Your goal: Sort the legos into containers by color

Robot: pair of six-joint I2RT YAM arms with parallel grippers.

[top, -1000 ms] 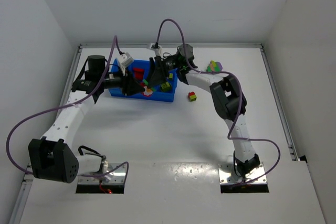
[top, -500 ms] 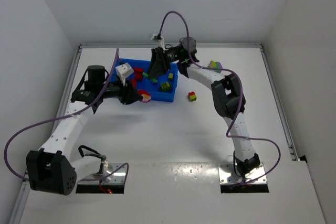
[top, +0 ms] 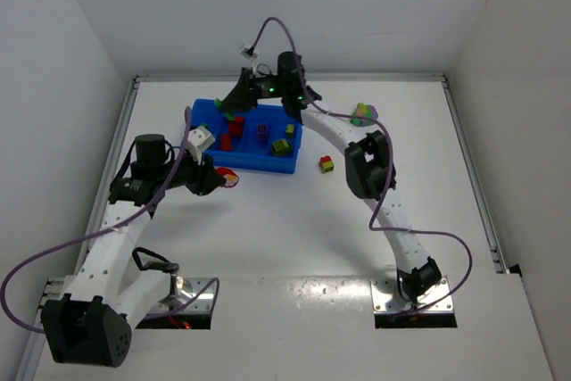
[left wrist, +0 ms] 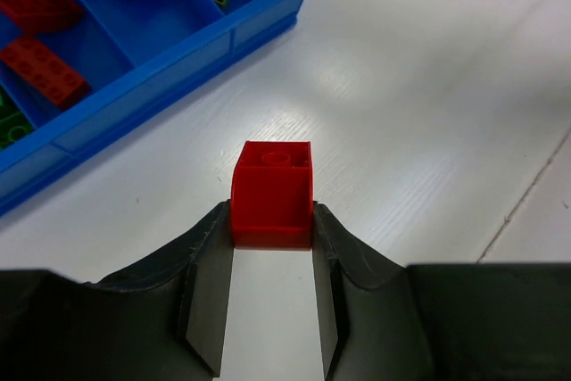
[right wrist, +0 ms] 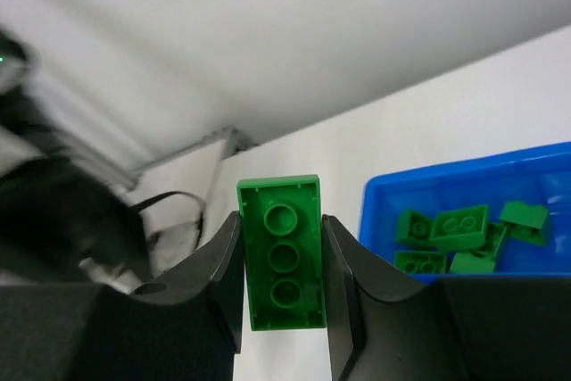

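The jaws pinch a red brick (left wrist: 272, 194) above the white table (left wrist: 428, 113), near the blue tray (left wrist: 161, 78).

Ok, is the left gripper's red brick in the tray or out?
Out. The left gripper holds the red brick over white table, outside the blue tray.

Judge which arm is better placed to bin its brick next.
Right, probably: the right gripper holds a green plastic brick beside the green-brick compartment of the blue plastic tray; the left gripper holds a red plastic brick outside it.
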